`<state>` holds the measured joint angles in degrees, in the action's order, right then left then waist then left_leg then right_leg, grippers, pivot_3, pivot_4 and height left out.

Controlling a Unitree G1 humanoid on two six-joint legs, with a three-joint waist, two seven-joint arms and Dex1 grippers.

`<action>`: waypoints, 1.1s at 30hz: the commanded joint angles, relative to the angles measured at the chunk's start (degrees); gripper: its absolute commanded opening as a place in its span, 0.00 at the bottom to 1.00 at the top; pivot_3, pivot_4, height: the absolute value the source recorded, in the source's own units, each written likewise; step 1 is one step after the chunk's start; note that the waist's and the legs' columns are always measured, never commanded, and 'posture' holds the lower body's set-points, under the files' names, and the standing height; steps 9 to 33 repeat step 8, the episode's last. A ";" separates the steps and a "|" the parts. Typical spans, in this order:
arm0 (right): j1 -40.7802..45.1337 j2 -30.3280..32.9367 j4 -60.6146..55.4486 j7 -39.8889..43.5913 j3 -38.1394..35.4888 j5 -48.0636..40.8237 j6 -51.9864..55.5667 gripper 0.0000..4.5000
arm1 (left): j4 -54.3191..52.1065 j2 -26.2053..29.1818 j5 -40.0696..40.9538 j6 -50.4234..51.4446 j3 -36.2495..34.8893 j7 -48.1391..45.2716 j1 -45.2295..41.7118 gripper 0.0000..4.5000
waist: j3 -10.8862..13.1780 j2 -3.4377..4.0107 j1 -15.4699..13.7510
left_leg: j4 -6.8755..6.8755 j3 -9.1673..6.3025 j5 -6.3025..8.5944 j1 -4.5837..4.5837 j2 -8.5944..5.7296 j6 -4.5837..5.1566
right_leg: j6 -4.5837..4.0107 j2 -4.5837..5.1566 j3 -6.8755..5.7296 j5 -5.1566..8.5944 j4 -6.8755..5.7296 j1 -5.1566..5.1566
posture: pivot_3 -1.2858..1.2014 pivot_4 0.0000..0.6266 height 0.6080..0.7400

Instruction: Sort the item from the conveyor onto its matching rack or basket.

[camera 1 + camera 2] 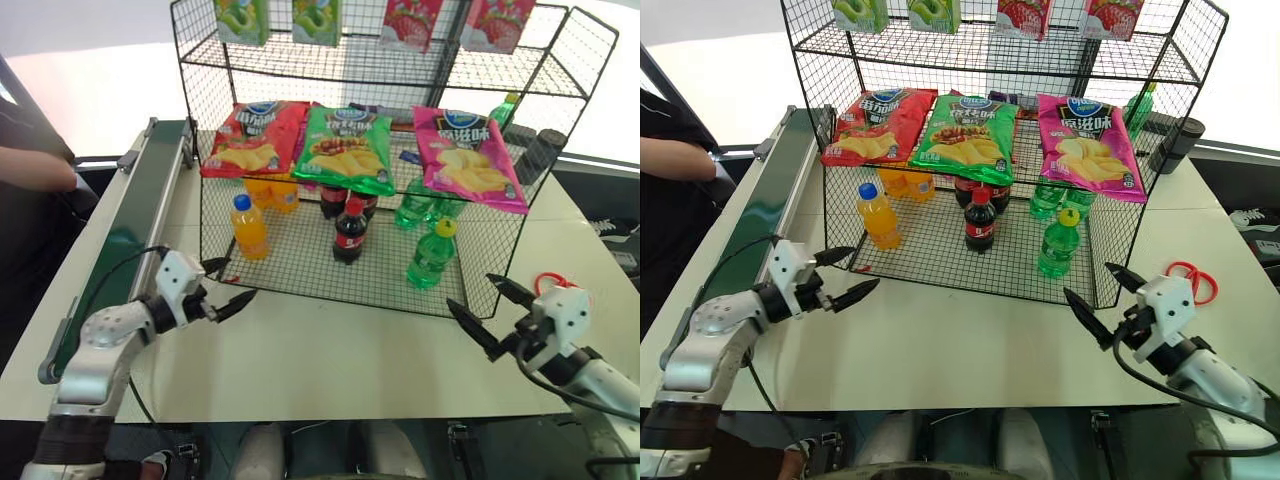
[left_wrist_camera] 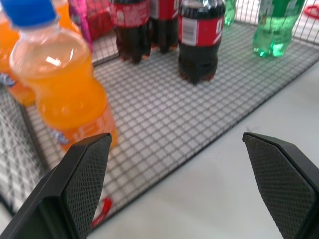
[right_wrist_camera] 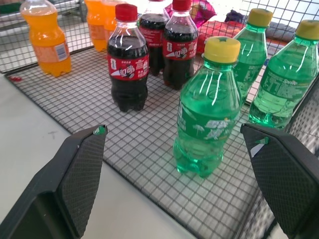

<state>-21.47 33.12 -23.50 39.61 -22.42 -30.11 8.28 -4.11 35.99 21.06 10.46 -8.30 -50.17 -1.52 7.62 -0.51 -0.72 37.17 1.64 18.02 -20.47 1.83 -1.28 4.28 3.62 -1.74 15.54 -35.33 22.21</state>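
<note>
Though chip bags hide rear bottles, green bottle upright in rack (front tier), both grippers released.

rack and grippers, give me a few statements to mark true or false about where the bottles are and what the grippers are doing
1. The front green bottle stands upright on the bottom tier of the rack. True.
2. The right gripper is shut on the green bottle. False: its fingers are open and hold nothing, and it is off the rack's front edge.
3. The left gripper is open and empty. True.
4. The cola bottle lies on its side. False: it stands upright between the orange bottle and the green one.
5. A bottle rides on the conveyor. False: the visible belt carries no bottle.
</note>
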 commanded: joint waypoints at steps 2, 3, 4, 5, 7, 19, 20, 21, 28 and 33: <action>0.44 1.11 1.44 1.99 -3.83 -0.68 -1.23 0.99 | 0.51 1.45 1.48 -0.63 -3.56 -1.13 1.42 1.00 | -0.01 -0.01 0.04 | -0.01 0.02 0.00 0.00 0.00 0.00 | 0.00 0.01 0.01 0.00 -0.01 0.02 | 0.52 0.24 1.00; 0.50 1.05 2.11 2.46 -4.04 -0.47 -1.58 0.99 | 0.88 1.60 1.36 -0.86 -3.95 -1.22 1.71 1.00 | -0.01 -0.01 0.02 | 0.00 0.02 0.00 0.00 0.01 0.00 | 0.00 0.00 0.01 0.00 -0.01 0.02 | 0.52 0.24 1.00; 0.57 1.00 2.92 2.97 -4.09 -0.11 -2.05 0.99 | 1.16 1.71 1.38 -1.01 -4.38 -1.27 2.10 1.00 | -0.01 -0.01 0.01 | -0.01 0.02 0.00 0.00 0.01 0.00 | 0.00 0.00 0.01 0.00 -0.01 0.02 | 0.52 0.24 1.00; 0.65 0.96 3.48 3.34 -4.10 0.15 -2.39 0.99 | 1.34 1.79 1.43 -1.09 -4.64 -1.29 2.34 1.00 | 0.00 -0.01 0.02 | -0.01 0.02 0.00 0.00 0.01 0.00 | 0.00 0.00 0.01 0.00 -0.01 0.01 | 0.52 0.24 1.00; 0.84 0.83 4.34 3.86 -4.00 0.52 -2.96 0.99 | 1.33 1.91 1.88 -1.20 -4.95 -1.85 2.88 1.00 | -0.01 -0.01 0.02 | -0.01 0.03 0.00 0.00 0.00 0.00 | 0.00 0.01 0.01 0.00 0.00 0.02 | 0.52 0.24 1.00; 0.96 0.75 4.81 4.09 -3.93 0.68 -3.24 0.99 | 1.10 1.92 2.10 -1.15 -5.10 -2.11 3.23 1.00 | -0.01 -0.01 0.02 | -0.01 0.03 0.00 0.00 0.00 0.00 | 0.00 0.03 0.01 0.00 0.00 0.01 | 0.52 0.24 1.00; 0.96 0.75 4.81 4.09 -3.93 0.68 -3.24 0.99 | 1.10 1.92 2.10 -1.15 -5.10 -2.11 3.23 1.00 | -0.01 -0.01 0.02 | -0.01 0.03 0.00 0.00 0.00 0.00 | 0.00 0.03 0.01 0.00 0.00 0.01 | 0.52 0.24 1.00; 0.96 0.75 4.81 4.09 -3.93 0.68 -3.24 0.99 | 1.10 1.92 2.10 -1.15 -5.10 -2.11 3.23 1.00 | -0.01 -0.01 0.02 | -0.01 0.03 0.00 0.00 0.00 0.00 | 0.00 0.03 0.01 0.00 0.00 0.01 | 0.52 0.24 1.00; 0.96 0.75 4.81 4.09 -3.93 0.68 -3.24 0.99 | 1.10 1.92 2.10 -1.15 -5.10 -2.11 3.23 1.00 | -0.01 -0.01 0.02 | -0.01 0.03 0.00 0.00 0.00 0.00 | 0.00 0.03 0.01 0.00 0.00 0.01 | 0.52 0.24 1.00; 0.96 0.75 4.81 4.09 -3.93 0.68 -3.24 0.99 | 1.10 1.92 2.10 -1.15 -5.10 -2.11 3.23 1.00 | -0.01 -0.01 0.02 | -0.01 0.03 0.00 0.00 0.00 0.00 | 0.00 0.03 0.01 0.00 0.00 0.01 | 0.52 0.24 1.00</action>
